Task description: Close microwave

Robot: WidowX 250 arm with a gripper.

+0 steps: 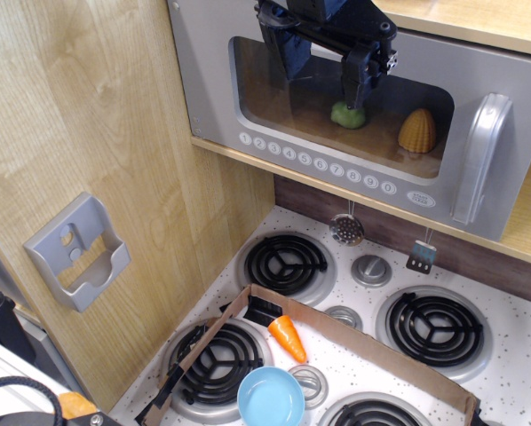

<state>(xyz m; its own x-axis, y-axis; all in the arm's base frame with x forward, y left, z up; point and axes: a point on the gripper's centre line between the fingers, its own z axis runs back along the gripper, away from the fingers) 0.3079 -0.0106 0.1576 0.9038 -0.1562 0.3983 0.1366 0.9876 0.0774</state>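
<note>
The microwave point(274, 115) is a wide grey door with a rounded window, a row of round number buttons point(319, 164) and a chunky silver loop handle point(479, 160) at its right end. The door's right end sits flush with the wooden cabinet, so it looks closed. Through the window I see a green item point(347, 114) and a yellow ridged item point(416, 131). My gripper point(323, 71) hangs in front of the upper part of the window. Its black fingers point(352, 84) are spread apart and hold nothing.
A toy stove with several black coil burners point(288, 262) lies below. On it are a cardboard tray point(354, 333), an orange carrot point(288, 337) and a blue bowl point(270, 397). A grey holder bracket point(77, 253) hangs on the wooden wall at left.
</note>
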